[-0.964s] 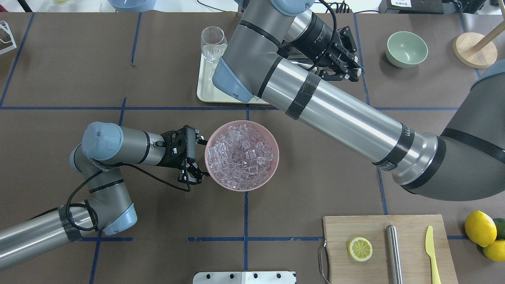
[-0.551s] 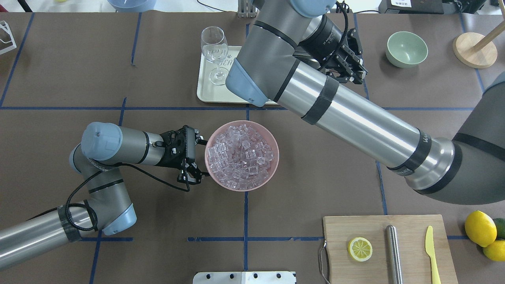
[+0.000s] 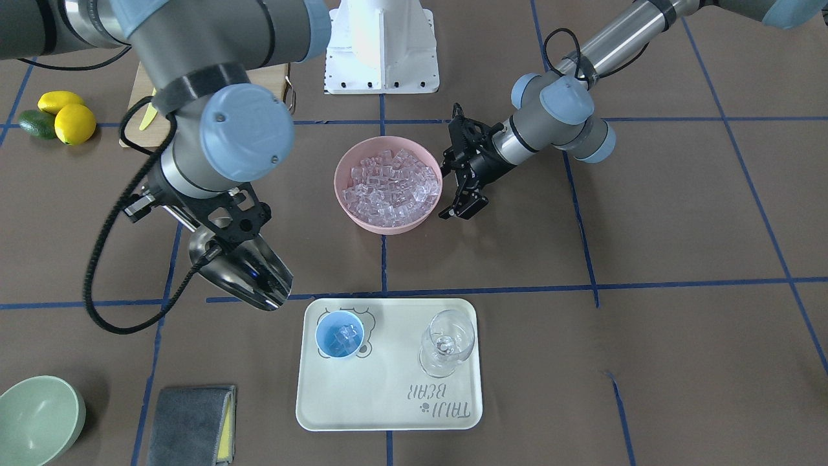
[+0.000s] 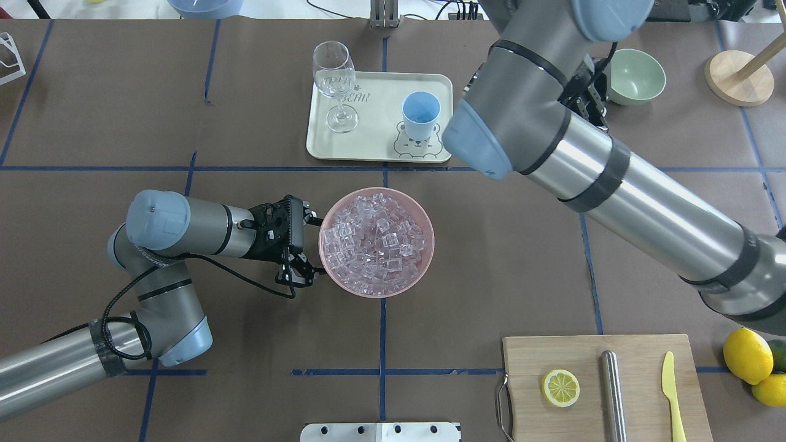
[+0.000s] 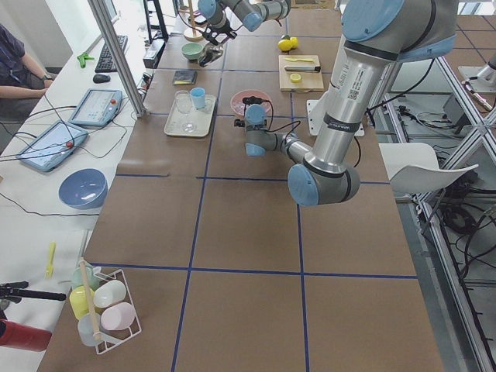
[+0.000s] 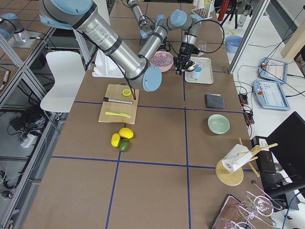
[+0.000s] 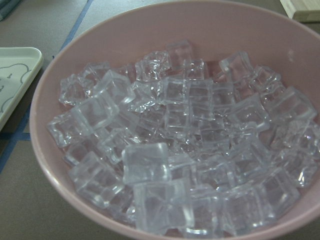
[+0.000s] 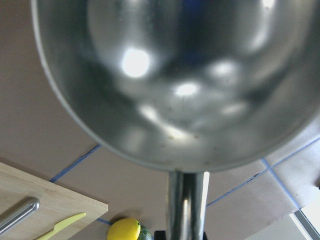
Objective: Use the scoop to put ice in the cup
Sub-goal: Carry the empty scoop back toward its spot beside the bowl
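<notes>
The ice lies heaped in the pink bowl at the table's middle. A few cubes sit in the cup, which stands on the tray near the wine glass. The scoop hangs empty just off the tray's corner nearest the cup, its thin handle clamped in the right gripper. The left gripper sits just beside the bowl, fingers wide open on nothing.

I judge the scooping is done and the scoop is to be put down. Lower it to the table, then open the right gripper to let it go.
</notes>
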